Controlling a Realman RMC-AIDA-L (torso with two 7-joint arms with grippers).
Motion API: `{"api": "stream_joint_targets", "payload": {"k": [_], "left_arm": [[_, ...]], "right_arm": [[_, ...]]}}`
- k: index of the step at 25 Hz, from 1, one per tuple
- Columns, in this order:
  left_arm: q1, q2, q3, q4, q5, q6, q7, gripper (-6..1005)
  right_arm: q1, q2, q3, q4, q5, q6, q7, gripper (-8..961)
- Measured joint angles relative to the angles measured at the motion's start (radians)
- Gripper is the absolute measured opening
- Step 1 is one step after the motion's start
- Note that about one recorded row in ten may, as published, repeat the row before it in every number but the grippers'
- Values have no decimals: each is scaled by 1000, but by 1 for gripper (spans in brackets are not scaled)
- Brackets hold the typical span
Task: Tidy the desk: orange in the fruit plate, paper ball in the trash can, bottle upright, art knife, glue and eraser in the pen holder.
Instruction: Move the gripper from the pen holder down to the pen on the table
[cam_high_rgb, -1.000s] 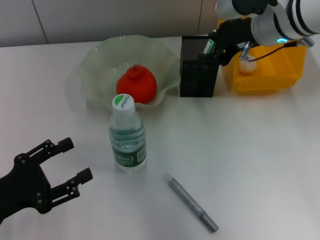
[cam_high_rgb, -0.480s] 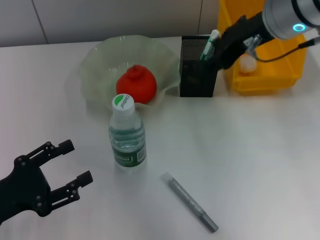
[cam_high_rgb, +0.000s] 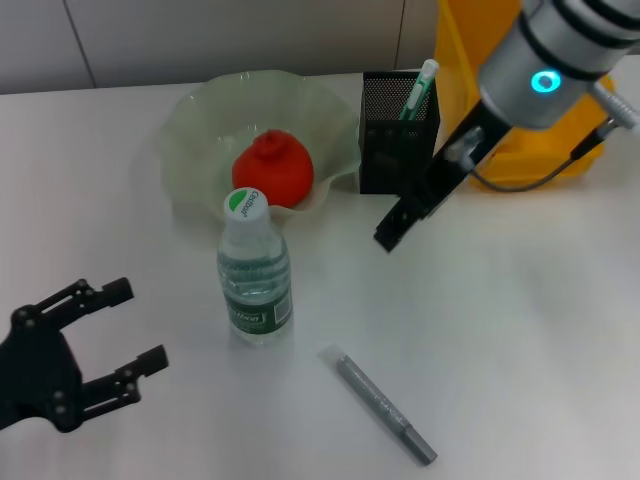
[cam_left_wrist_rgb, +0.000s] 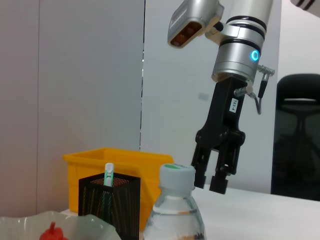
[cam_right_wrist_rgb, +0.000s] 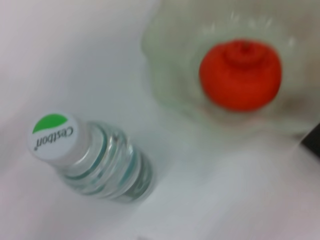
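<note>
At 5 o'clock on the white table (cam_high_rgb: 540, 300), a slim grey pen-shaped thing, likely the art knife (cam_high_rgb: 385, 404), lies flat and diagonal, well apart from everything; it's the one task item visibly left out. Judgement: light, rigid, smooth round-ish barrel, prone to rolling or skating; best pinched across the mid-barrel, perpendicular to its axis.

Right gripper (cam_left_wrist_rgb: 216, 180) hangs above table centre, tips down, fingers parted, nothing between them. Left gripper (cam_high_rgb: 100, 335) is parked at 8 o'clock, spread wide, idle.

Bottle (cam_high_rgb: 254, 270) stands upright near centre: clear ribbed plastic, capped. Orange (cam_high_rgb: 273, 171), matte and knobbed, sits in the fruit plate (cam_high_rgb: 200, 115), thin translucent ruffled plastic, at 11 o'clock. Pen holder (cam_high_rgb: 385, 150), stiff black mesh at 12, holds a white-green stick. Trash can (cam_high_rgb: 470, 40), glossy yellow, at 1 o'clock.
</note>
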Motion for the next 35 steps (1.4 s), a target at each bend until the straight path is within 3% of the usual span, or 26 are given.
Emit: {"api": "stream_joint_targets", "payload": {"k": [7, 14, 22, 35], "left_arm": [[-15, 40, 17, 1, 35, 5, -26, 799], [-29, 38, 19, 14, 84, 3, -31, 799], [-30, 36, 13, 16, 91, -3, -27, 799], [-30, 26, 18, 14, 91, -8, -22, 799]], "right_arm": [[97, 10, -68, 191, 3, 24, 115, 694], [197, 14, -76, 436, 89, 86, 122, 693], [183, 14, -83, 441, 125, 93, 122, 693], [144, 14, -184, 482, 184, 128, 121, 694]]}}
